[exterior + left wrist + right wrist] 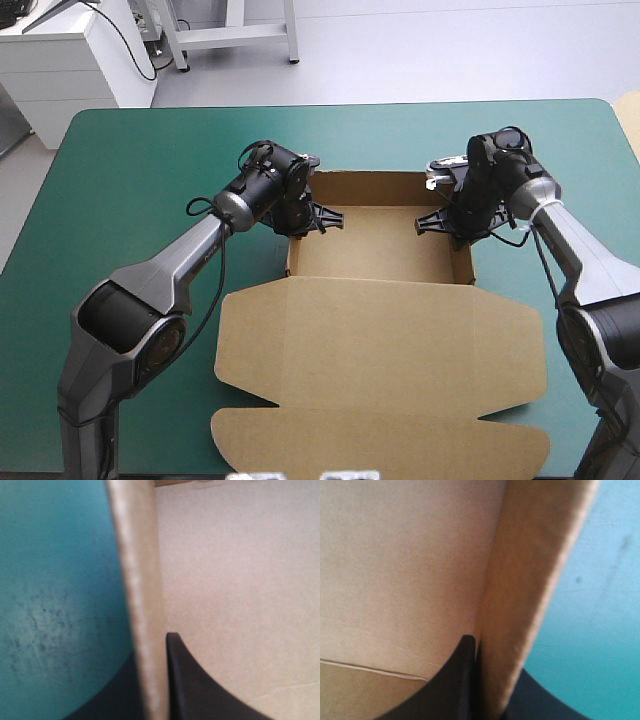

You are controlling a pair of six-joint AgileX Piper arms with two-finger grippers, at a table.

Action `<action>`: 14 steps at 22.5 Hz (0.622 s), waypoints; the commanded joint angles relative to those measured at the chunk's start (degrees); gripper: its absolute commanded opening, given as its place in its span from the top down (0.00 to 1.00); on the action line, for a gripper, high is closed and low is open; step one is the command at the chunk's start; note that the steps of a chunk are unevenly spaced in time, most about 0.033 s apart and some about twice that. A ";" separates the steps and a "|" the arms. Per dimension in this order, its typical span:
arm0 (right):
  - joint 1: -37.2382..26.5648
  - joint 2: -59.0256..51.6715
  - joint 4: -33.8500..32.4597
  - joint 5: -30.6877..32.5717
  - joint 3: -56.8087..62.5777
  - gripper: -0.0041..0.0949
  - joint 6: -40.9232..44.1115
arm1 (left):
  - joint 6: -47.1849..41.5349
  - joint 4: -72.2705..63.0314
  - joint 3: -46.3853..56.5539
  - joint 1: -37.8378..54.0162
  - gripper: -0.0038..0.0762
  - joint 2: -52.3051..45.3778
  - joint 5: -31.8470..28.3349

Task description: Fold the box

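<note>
box (380, 340): centre frame on teal-green worktop (140, 150), tray walls up, lid flat toward bottom edge | left jaws: pinching left side wall | right jaws: pinching right side wall | handling: light, stiff board, creases easily; likely best gripped at wall tops near corners
</note>
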 commanded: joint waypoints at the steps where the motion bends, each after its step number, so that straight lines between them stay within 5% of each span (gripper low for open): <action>1: 0.14 -2.48 -0.52 -0.26 -2.12 0.81 2.01 | 2.76 0.77 -1.13 -0.63 0.91 -3.50 4.76; 8: 0.14 -2.40 -1.64 -0.81 -2.12 0.36 9.60 | 3.02 1.85 -1.13 -0.63 0.66 -3.50 4.76; 11: 0.14 -2.40 -1.28 -0.81 -2.12 0.27 10.39 | 3.02 2.08 -1.24 -0.63 0.51 -3.50 4.76; 14: 0.14 -2.60 -0.41 -0.93 -2.12 0.27 10.39 | 3.02 2.10 -1.37 -0.63 0.48 -3.50 4.76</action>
